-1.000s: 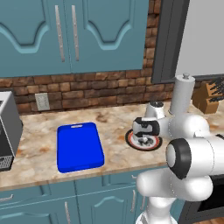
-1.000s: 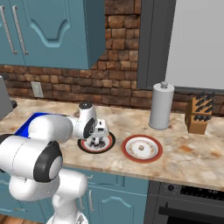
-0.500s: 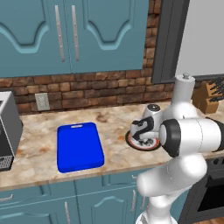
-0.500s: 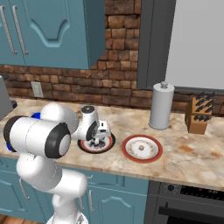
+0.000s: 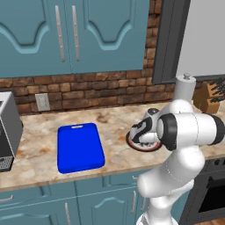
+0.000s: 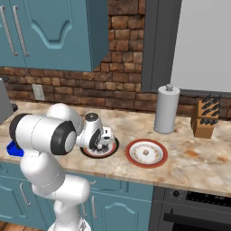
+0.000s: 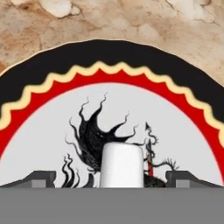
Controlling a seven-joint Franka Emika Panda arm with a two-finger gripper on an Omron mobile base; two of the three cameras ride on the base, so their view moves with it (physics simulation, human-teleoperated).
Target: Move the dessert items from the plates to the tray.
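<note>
Gripper [image 7: 111, 181] spread wide, low over the black-rimmed plate [image 7: 109, 57], fingertips [image 7: 41, 178] flanking an off-white dessert lump [image 7: 122, 165] on its patterned centre, not pinching it. Second tan lump [image 6: 145, 153] resting on the red-rimmed white plate [image 6: 146, 153], just beside the first plate on the counter [image 6: 194, 162]. Blue tray [image 5: 80, 147] well apart, nearer the toaster [image 5: 9, 132]. Paper towel roll [image 6: 166, 109] and knife block [image 6: 204, 119] behind.

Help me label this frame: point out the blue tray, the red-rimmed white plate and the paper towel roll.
blue tray [image 5: 80, 148], left base view, middle of its flat top.
red-rimmed white plate [image 6: 136, 157], right base view, its rim.
paper towel roll [image 6: 166, 109], right base view, its side.
</note>
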